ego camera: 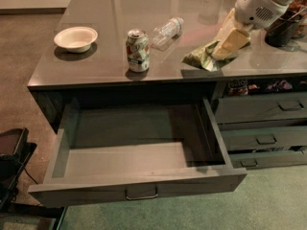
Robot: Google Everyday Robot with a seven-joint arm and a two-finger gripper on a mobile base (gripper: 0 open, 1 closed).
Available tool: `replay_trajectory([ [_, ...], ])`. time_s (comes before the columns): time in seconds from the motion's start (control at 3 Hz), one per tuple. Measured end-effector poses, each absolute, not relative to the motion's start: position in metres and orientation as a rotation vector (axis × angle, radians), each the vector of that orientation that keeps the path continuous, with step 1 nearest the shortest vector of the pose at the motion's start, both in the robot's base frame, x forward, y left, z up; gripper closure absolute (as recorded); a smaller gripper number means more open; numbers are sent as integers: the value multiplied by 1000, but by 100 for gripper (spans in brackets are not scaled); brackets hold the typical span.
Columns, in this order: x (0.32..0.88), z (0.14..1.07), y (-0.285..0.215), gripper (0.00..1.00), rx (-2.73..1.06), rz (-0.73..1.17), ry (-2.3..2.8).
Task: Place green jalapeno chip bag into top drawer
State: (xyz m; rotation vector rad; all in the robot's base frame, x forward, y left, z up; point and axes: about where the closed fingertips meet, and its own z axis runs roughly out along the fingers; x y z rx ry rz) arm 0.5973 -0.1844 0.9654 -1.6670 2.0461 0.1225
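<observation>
The green jalapeno chip bag is near the counter's front edge, right of centre, tilted with its right end raised. My gripper with tan fingers reaches down from the upper right and is shut on the bag's right end. The top drawer is pulled wide open below the counter, to the lower left of the bag. Its inside is bare, and a small metal handle sits at the centre of its front panel.
On the counter are a green-and-white soda can, a clear plastic bottle lying down and a white bowl. A dark container stands at the right. Narrower stacked drawers are at the right. Black equipment is at the lower left.
</observation>
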Motion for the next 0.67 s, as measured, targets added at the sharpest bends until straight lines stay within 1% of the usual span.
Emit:
replay_trajectory([
  [0.67, 515, 1024, -184, 100, -1778, 152, 1992],
])
